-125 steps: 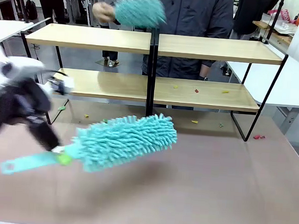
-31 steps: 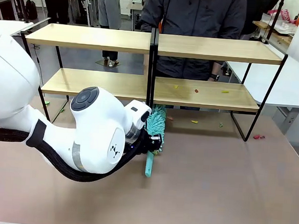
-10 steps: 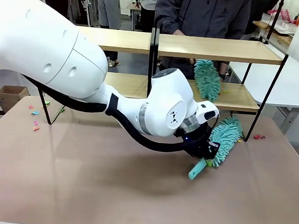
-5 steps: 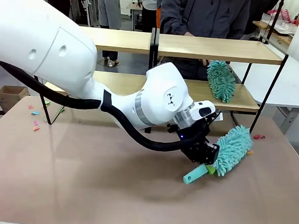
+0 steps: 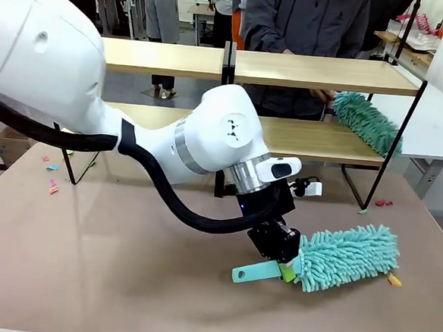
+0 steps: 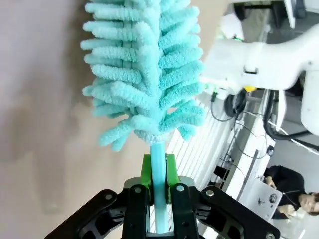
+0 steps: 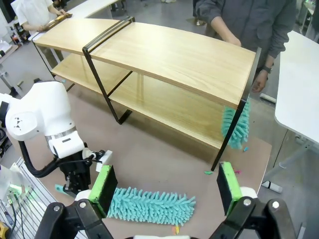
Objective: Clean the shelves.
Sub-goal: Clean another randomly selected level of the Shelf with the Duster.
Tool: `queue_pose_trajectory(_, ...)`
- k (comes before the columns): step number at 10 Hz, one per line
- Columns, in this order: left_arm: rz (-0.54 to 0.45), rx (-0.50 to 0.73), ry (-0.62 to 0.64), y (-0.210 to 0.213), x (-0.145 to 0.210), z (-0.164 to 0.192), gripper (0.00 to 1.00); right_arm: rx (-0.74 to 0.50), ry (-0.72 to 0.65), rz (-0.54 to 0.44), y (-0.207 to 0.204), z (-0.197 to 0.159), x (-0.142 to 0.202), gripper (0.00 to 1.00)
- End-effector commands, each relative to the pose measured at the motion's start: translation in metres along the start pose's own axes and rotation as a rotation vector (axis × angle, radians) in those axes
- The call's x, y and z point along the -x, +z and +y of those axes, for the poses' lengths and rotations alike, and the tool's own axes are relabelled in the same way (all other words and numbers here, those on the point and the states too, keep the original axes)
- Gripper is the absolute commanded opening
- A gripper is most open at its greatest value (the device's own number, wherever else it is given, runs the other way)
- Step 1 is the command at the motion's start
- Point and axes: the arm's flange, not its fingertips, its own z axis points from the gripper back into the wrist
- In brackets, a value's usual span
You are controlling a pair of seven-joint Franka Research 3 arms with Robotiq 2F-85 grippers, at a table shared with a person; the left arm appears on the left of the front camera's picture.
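Observation:
The shelves [image 5: 319, 72] stand across the far side of the table, two light wooden boards on a black frame. My left gripper [image 5: 283, 266] is shut on the handle of a turquoise fluffy duster [image 5: 348, 256], whose head lies low on the table in front of the rack's right half. In the left wrist view the green pads of the left gripper [image 6: 158, 172] clamp the thin handle below the duster head [image 6: 144, 74]. A person behind the rack holds a second duster [image 5: 365, 119] at the lower board's right end. My right gripper [image 7: 164, 188] hangs open high on the near side, away from the shelves [image 7: 174, 55].
Small coloured scraps lie on the table: an orange one [image 5: 394, 280] by the duster tip, a pink one [image 5: 382, 201] near the rack's right leg, several at the left edge [image 5: 52, 178]. A white table [image 5: 437, 120] stands to the right.
My left arm swept the duster rightward and down, and its head now lies flat on the table. The person's duster moved along the lower board to its right end.

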Motion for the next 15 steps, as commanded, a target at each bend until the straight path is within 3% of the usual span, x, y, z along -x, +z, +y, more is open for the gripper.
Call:
queue_pose_trajectory(1,-0.163,0.099,0.002,0.015,0.027,0.005,0.13,-0.003,-0.001,-0.003,0.000,-0.001,0.000,1.00)
queue_pose_trajectory(2,-0.278,0.137,0.014,0.017,0.033,0.002,0.13,-0.003,-0.001,-0.003,0.000,-0.001,0.000,1.00)
queue_pose_trajectory(3,-0.301,0.128,0.001,0.018,0.038,0.001,0.13,-0.003,-0.001,-0.003,0.000,-0.001,0.000,1.00)
queue_pose_trajectory(6,-0.229,0.135,0.000,0.039,0.071,-0.001,0.13,-0.003,-0.001,-0.003,0.000,-0.001,0.000,1.00)
queue_pose_trajectory(8,-0.175,0.180,0.053,0.060,0.121,-0.003,0.13,-0.003,-0.001,-0.003,0.000,-0.001,0.000,1.00)
queue_pose_trajectory(9,-0.209,0.158,0.115,0.065,0.146,-0.007,0.13,-0.003,-0.001,-0.003,0.000,-0.001,0.000,1.00)
queue_pose_trajectory(13,-0.525,0.009,0.417,0.096,0.262,-0.042,0.13,-0.003,-0.001,-0.003,0.000,-0.001,0.000,1.00)
queue_pose_trajectory(15,-0.742,-0.070,0.587,0.125,0.337,-0.059,0.13,-0.003,-0.001,-0.003,0.000,-0.001,0.000,1.00)
